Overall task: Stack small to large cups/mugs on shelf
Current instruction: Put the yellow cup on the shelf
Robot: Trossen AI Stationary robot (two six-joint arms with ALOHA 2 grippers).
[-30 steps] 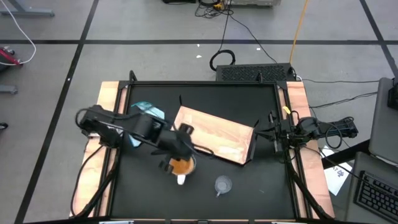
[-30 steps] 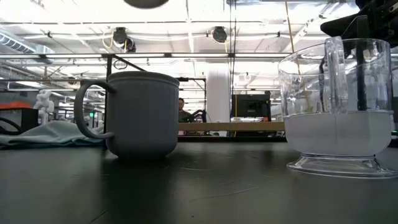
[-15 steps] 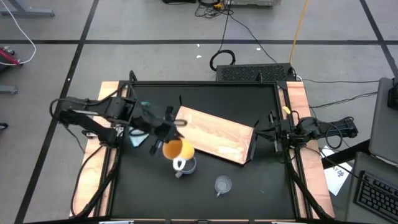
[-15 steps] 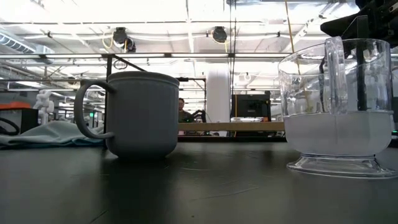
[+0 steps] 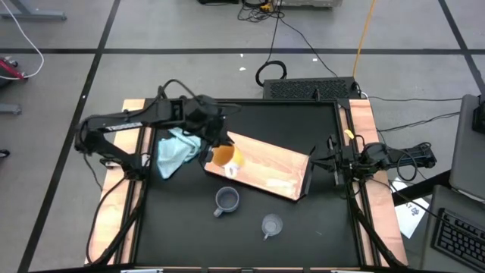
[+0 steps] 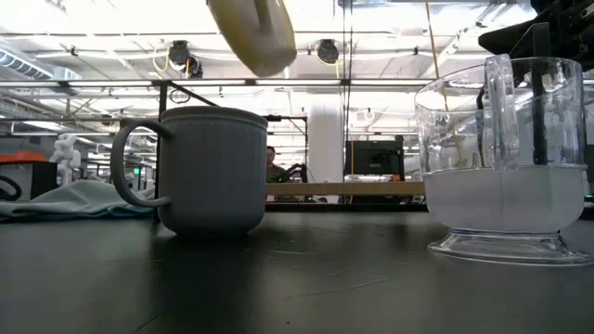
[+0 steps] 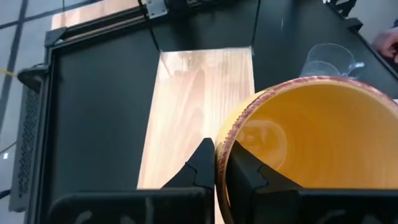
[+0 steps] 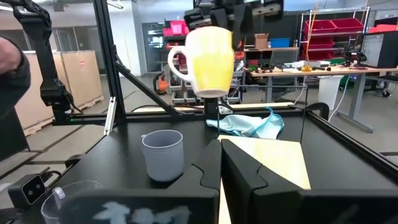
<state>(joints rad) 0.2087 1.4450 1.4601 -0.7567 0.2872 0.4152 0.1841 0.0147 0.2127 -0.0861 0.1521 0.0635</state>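
My left gripper (image 5: pixel 213 149) is shut on the orange mug (image 5: pixel 224 158) and holds it in the air over the left end of the light-wood shelf (image 5: pixel 267 168). The mug also shows in the right wrist view (image 8: pixel 212 57), with its pale handle (image 8: pixel 177 62) to one side. The blue-grey mug (image 5: pixel 226 200) stands upright on the black table, near of the shelf. The clear cup (image 5: pixel 271 225) stands near and right of it. My right gripper (image 5: pixel 334 161) waits at the table's right edge, shut and empty. My left gripper pinches the orange mug's rim (image 7: pixel 219 144), one finger (image 7: pixel 245 169) inside the mug and one finger (image 7: pixel 202 167) outside. The fingers come from above, pointing down. The mug hangs below them, roughly upright and clear of the shelf and the table.
A teal-blue cloth (image 5: pixel 174 150) lies on the table left of the shelf, under my left arm. The shelf lies slantwise, with dark brackets (image 5: pixel 307 180) at its right end. A person's hand (image 7: pixel 388 43) shows beyond the table. Bare tabletop lies near of the cups.
My left gripper has carried the orange mug toward the table's far edge, from above the blue-grey mug to above the shelf's left end. The blue-grey mug, hidden under it before, now stands uncovered. The cloth is no longer hidden by the arm.
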